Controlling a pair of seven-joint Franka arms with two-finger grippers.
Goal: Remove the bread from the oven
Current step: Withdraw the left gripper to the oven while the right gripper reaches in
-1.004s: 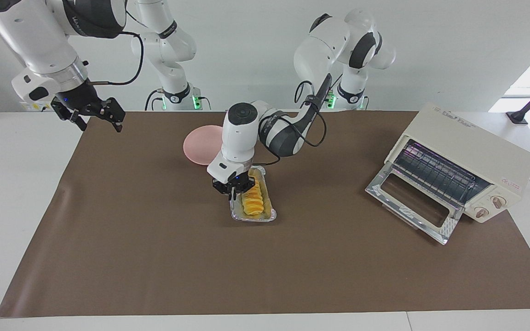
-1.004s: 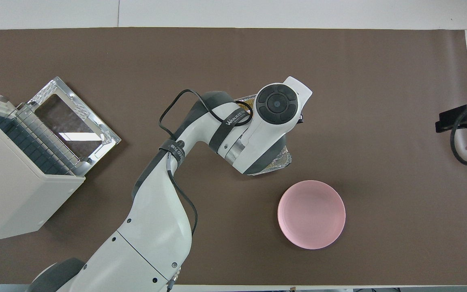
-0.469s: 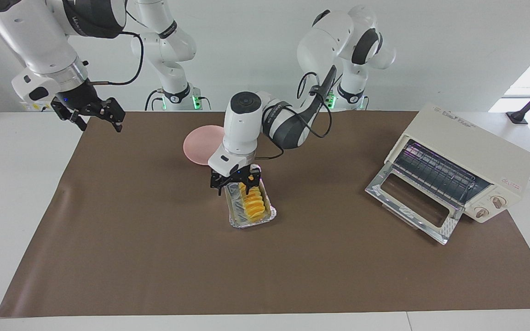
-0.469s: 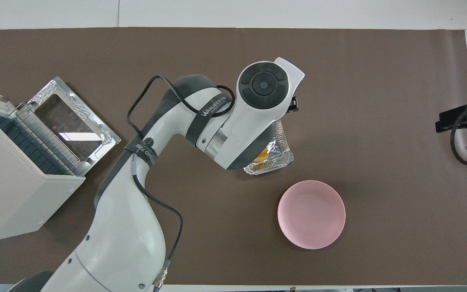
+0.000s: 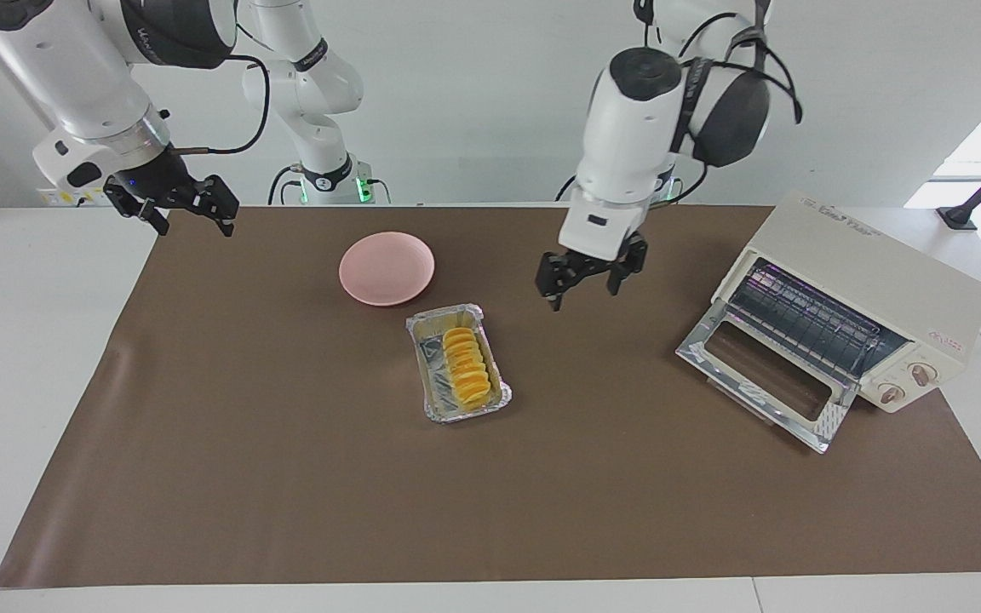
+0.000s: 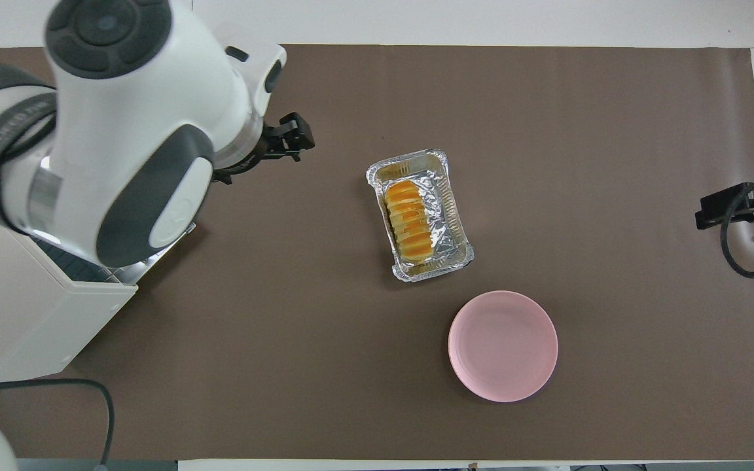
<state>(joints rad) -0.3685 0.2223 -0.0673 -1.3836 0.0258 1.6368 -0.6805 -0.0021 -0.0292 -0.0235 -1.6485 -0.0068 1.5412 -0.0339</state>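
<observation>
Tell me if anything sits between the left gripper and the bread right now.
Nothing visible does. The left gripper hangs open over bare mat between the foil tray and the oven. The bread lies uncovered in that tray; the pink plate is off that path, nearer the robots.

A shiny foil tray sits in the middle of the brown mat, and a round pink plate, which looks empty, sits near it, closer to the robots.
</observation>
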